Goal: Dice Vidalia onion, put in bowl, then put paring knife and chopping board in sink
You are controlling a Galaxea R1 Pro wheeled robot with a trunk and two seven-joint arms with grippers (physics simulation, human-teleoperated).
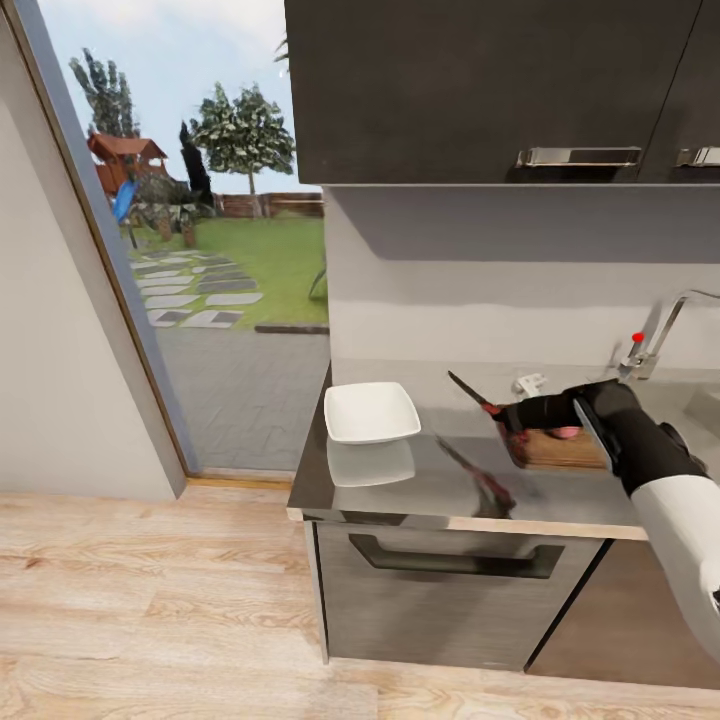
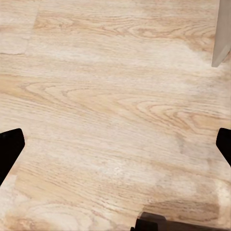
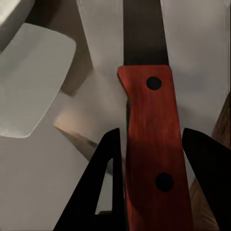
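My right gripper [image 1: 512,413] is shut on the paring knife [image 1: 474,391], which it holds above the countertop just left of the wooden chopping board [image 1: 558,452]. The dark blade points back and left, toward the white bowl [image 1: 371,410]. In the right wrist view the red-brown handle [image 3: 154,154] with two rivets sits between the black fingers [image 3: 108,187], and the blade [image 3: 144,29] runs ahead. A small pinkish piece [image 1: 566,433] lies on the board, half hidden by my wrist; I cannot tell what it is. My left gripper [image 2: 115,144] hangs open over the wooden floor.
The faucet [image 1: 655,340] with a red knob stands behind the board, with the sink edge [image 1: 703,400] at far right. Dark wall cabinets [image 1: 480,90] hang overhead. The glossy countertop [image 1: 400,480] ends at its left edge beside a glass door onto the garden.
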